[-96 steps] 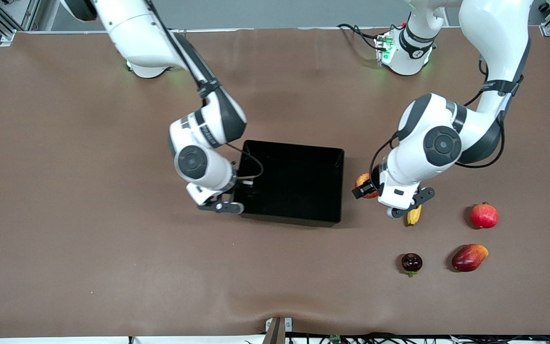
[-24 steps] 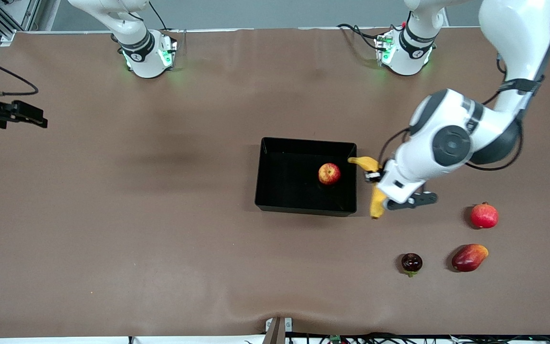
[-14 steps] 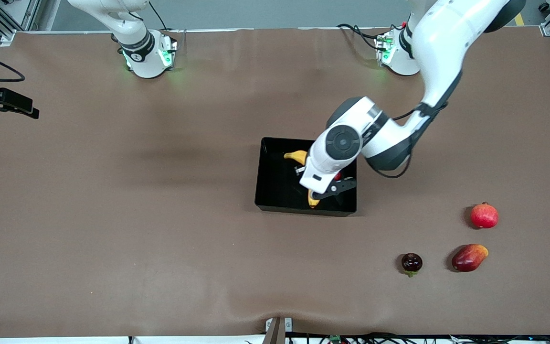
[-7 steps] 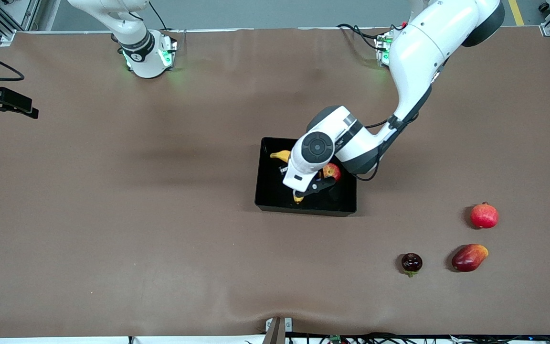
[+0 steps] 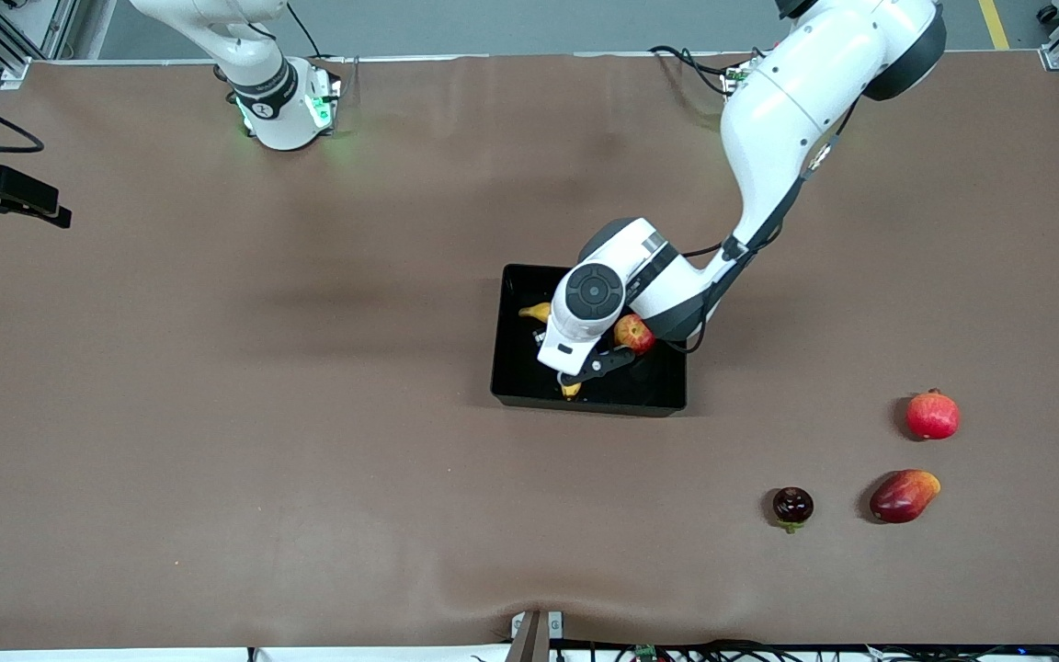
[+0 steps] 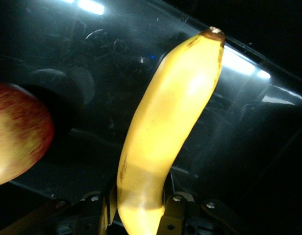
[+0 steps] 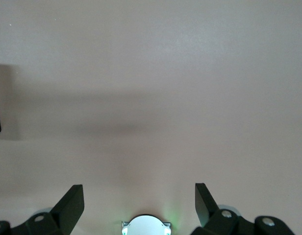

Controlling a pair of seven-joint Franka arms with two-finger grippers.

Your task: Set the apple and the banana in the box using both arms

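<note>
1. My left gripper has its jaws pinched on the banana; in the left wrist view the fruit's lower end sits clamped between the two dark fingers, and its brown stem tip points away from the camera.
2. In the front view I see that gripper down inside the box, with the banana's two yellow ends poking out from under the wrist, one toward the robot bases and one toward the box wall nearest the front camera.
3. I cannot tell whether the banana is touching the box floor or hanging just above it.
4. The apple lies in the same box, just beside the left wrist, toward the left arm's end of the box; in the left wrist view it shows red and yellow at the frame edge, apart from the banana.
5. The left arm reaches from its base down over the tabletop into the box.
6. My right gripper has its jaws spread wide with nothing between them; the wrist view shows bare brown tabletop below it. In the front view it waits at the frame edge over the right arm's end of the tabletop.
7. Out on the tabletop, toward the left arm's end and nearer the front camera than the box, I see a pomegranate, a mango-like fruit and a small dark round fruit, all well apart from the box.
</note>
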